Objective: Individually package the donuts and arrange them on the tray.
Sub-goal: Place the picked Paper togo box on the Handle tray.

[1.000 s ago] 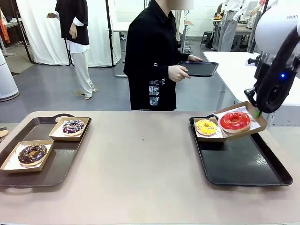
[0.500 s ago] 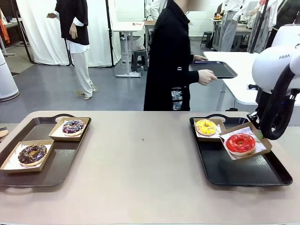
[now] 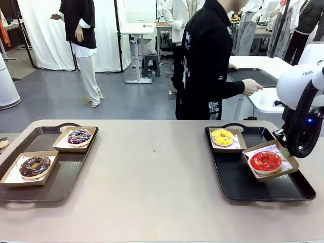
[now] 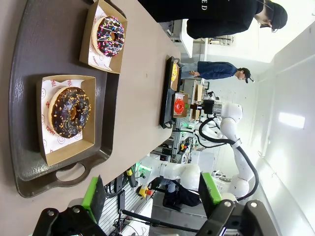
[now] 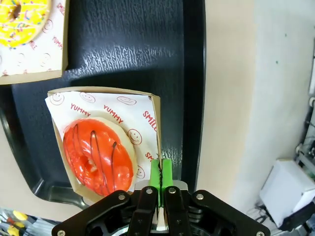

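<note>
The right pincer (image 5: pixel 160 178) is clenched on the wall of the red donut's box (image 5: pixel 154 115), which hangs tilted over the right tray (image 3: pixel 263 190), just beside the yellow donut (image 3: pixel 222 136) in its own box. With so thin an edge pinched, the box could twist or slip free, and the red donut (image 3: pixel 265 161) might slide out toward the tray's near side. The left pincer (image 4: pixel 153 194) hangs released near the chocolate donut (image 4: pixel 71 111) on the left tray (image 3: pixel 61 182), well apart from the right tray.
</note>
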Controlling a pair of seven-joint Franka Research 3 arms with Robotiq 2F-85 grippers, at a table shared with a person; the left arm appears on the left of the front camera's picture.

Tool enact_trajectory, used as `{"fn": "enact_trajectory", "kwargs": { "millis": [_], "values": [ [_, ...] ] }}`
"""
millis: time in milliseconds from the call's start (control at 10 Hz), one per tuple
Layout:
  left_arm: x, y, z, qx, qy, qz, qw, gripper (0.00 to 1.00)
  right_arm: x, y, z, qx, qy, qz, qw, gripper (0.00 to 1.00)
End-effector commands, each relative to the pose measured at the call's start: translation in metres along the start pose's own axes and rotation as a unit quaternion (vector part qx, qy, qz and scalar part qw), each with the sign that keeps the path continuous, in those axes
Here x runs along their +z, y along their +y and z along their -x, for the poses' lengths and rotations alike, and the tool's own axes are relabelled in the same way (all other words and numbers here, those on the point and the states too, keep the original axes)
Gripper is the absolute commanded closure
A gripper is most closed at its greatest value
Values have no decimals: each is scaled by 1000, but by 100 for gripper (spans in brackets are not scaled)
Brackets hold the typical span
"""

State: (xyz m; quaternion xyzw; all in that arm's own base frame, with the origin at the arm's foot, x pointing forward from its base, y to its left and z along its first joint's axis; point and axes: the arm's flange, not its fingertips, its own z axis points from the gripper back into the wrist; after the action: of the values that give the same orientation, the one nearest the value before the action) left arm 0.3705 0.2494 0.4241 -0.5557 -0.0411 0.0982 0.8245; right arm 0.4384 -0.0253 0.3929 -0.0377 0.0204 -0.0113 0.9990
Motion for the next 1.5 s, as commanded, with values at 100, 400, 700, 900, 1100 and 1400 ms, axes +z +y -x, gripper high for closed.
{"fn": "enact_trajectory", "kwargs": {
  "millis": [100, 400, 700, 900, 1100, 1400],
  "values": [
    [2, -2, 1, 3, -2, 0, 1000, 0, -18, -5, 3, -8, -2, -2, 1000, 99],
    [2, -2, 1, 3, -2, 0, 1000, 0, -25, -5, 3, -37, -2, -20, 999, 99],
    [2, -2, 1, 3, -2, 0, 1000, 0, -26, -4, 2, -57, 1, -46, 997, 99],
    [2, -2, 1, 3, -2, 0, 1000, 0, -29, -2, 0, -59, 8, -57, 997, 99],
    [2, -2, 1, 3, -2, 0, 1000, 0, -29, -2, -1, -58, 9, -61, 996, 99],
    [2, -2, 1, 3, -2, 0, 1000, 0, -35, 1, -3, -50, 12, -62, 997, 99]
  ]
}}
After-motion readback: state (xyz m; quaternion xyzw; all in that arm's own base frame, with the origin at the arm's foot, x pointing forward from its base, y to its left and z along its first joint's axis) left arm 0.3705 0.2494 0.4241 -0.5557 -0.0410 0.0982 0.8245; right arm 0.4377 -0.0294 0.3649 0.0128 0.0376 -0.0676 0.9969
